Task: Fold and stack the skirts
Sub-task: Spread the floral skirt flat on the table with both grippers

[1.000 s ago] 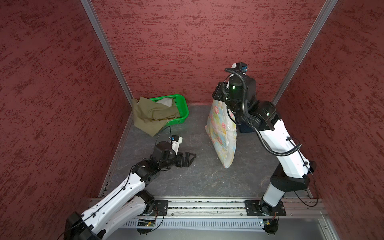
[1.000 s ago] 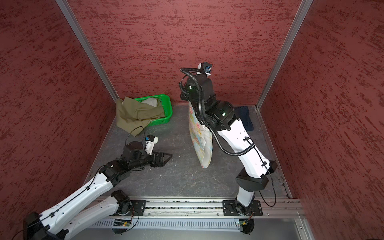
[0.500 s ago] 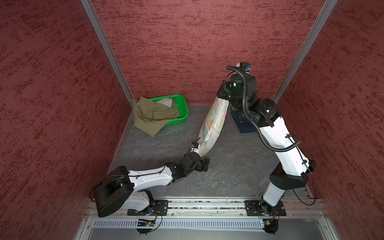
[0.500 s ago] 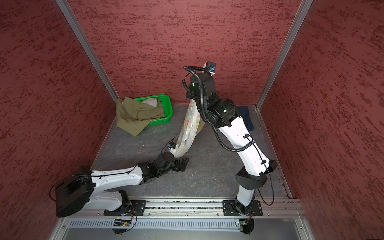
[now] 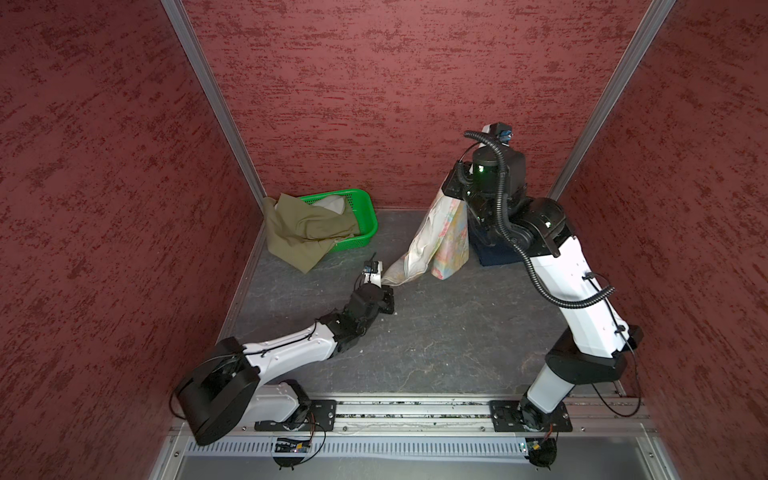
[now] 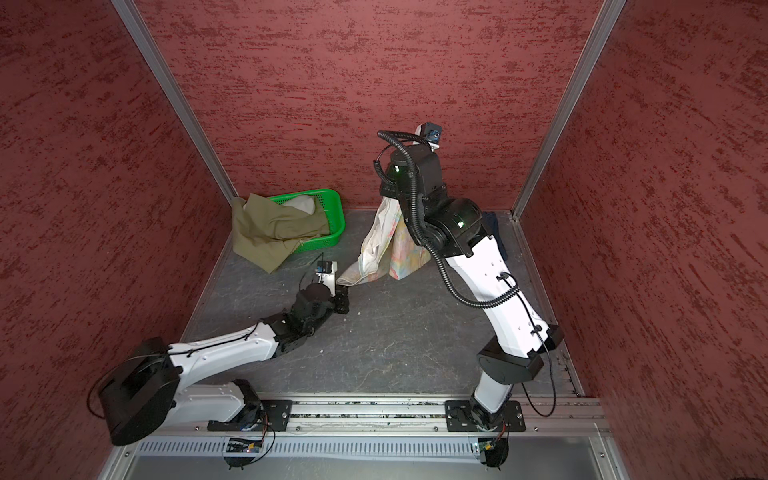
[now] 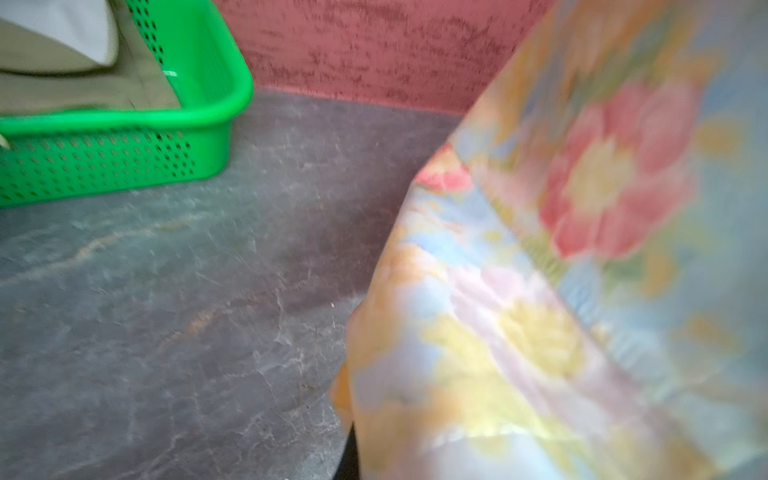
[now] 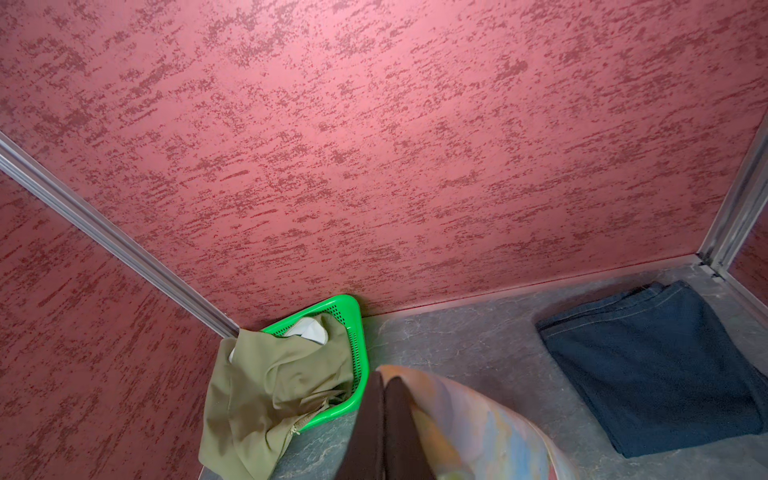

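The right pincer (image 8: 383, 399) is up high near the back wall, clamped tight on the top edge of the pale pastel floral skirt (image 5: 440, 237), which hangs down from it with its white lining showing on one side. Down low, the left pincer (image 5: 388, 291) is closed narrow at the skirt's trailing hem corner. From where I stand it looks to have that corner pinched, with the cloth hanging right beside its wrist camera.

I'd say the job in hand is getting the floral skirt spread flat for folding. To do it well, the left pincer should draw the hem out toward the open middle of the bench (image 5: 436, 332) while the right one lowers the waistband. The cloth needs to stay lightly taut so the lining doesn't bunch underneath. It should also be kept off the dark blue denim skirt (image 8: 652, 365), which lies folded flat in the back right corner, just behind the hanging cloth.

The plain olive-green skirt (image 5: 307, 228) is unfolded, slumped half over the green perforated plastic basket (image 5: 365, 216) in the back left corner.

The bench is a dark grey, stone-veined sheet, bare across the middle and front. Mottled red walls (image 5: 374, 83) with bright metal corner posts close it in on three sides.
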Motion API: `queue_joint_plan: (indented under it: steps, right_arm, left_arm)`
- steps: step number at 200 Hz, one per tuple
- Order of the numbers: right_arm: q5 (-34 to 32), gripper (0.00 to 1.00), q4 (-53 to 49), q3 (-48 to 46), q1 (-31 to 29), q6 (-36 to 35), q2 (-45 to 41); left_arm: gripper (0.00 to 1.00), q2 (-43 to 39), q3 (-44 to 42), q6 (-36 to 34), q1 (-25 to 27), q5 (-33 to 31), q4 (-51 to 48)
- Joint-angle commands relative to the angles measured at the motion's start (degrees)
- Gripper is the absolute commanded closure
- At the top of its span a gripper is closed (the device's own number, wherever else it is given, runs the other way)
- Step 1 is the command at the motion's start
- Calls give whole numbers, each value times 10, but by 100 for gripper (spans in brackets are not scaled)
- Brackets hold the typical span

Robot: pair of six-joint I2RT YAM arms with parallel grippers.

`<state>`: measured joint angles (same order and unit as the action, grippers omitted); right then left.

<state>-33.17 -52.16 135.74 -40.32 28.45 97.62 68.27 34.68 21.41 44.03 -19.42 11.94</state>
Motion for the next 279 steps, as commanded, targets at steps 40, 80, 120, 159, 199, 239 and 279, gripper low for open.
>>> queue_joint_plan:
  steps: [40,80,120,159,199,239,279]
  right_arm:
    - [12,100,3,-51,40,-5,-71]
    - [12,100,-13,-122,44,-11,-134]
    - [22,100,-16,-269,43,15,-241]
    - [38,100,-45,-384,44,54,-309]
    - [197,100,9,-468,161,50,-275]
    - [338,84,125,-509,276,33,-133]
    - [340,1,134,-501,311,23,-81]
  left_arm:
    - [100,-162,150,-79,-66,39,-248]
    - [100,-219,185,-81,-73,40,-329]
    - [100,-289,208,-71,-55,39,-416]
    - [100,-283,238,-63,-21,60,-465]
    - [100,-137,264,-60,-118,214,-448]
    - [68,109,315,-71,-224,307,-394]
    - [1,212,378,-37,-220,238,-419]
